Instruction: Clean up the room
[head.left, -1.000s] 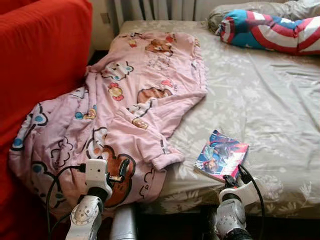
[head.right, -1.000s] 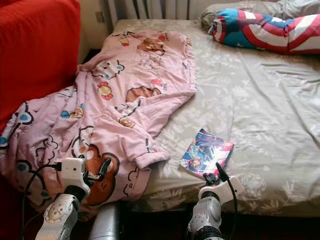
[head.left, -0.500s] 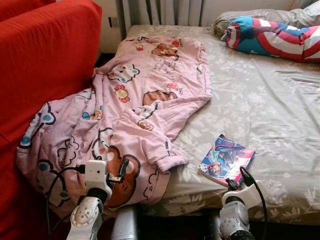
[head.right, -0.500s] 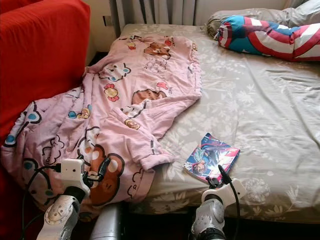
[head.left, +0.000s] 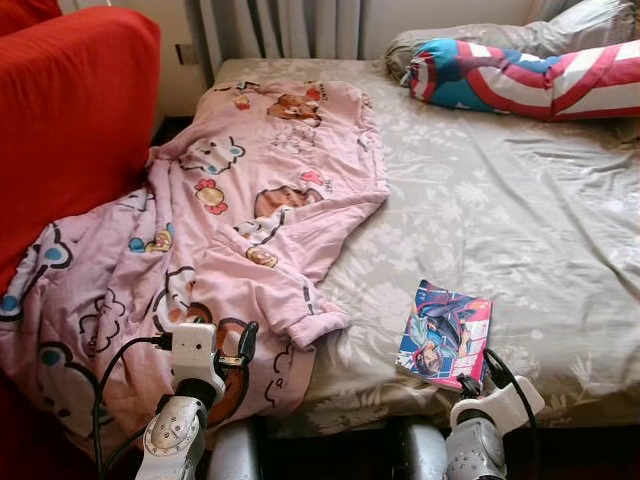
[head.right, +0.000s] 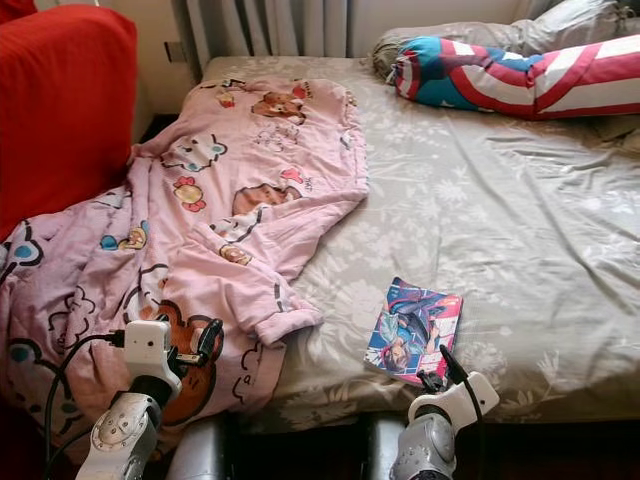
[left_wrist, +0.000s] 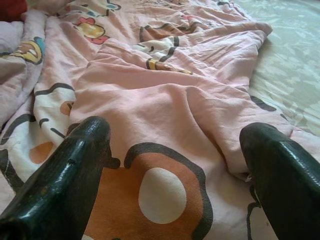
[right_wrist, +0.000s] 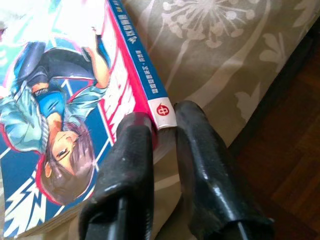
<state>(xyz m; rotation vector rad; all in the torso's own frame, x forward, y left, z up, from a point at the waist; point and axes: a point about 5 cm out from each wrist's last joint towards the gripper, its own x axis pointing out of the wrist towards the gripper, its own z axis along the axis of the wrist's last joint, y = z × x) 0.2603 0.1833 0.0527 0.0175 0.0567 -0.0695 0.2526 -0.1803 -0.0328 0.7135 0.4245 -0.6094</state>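
Note:
A comic book (head.left: 443, 328) lies flat near the front edge of the bed (head.left: 530, 220), cover up. My right gripper (head.left: 470, 383) is at its near right corner. In the right wrist view the fingers (right_wrist: 127, 165) stand close together, with the book's (right_wrist: 60, 100) spine corner between their tips. A pink cartoon blanket (head.left: 250, 200) sprawls over the bed's left half and hangs over the front edge. My left gripper (left_wrist: 175, 135) is open just above the blanket's near end, with nothing between its fingers.
A red sofa (head.left: 70, 110) stands tight against the bed's left side. A red, white and blue striped pillow (head.left: 520, 75) and a grey pillow (head.left: 470, 38) lie at the far right. Dark wood floor (right_wrist: 290, 165) lies below the bed's front edge.
The whole view has shifted, so the camera has moved. My right gripper stays at the book's near corner and my left gripper stays over the blanket.

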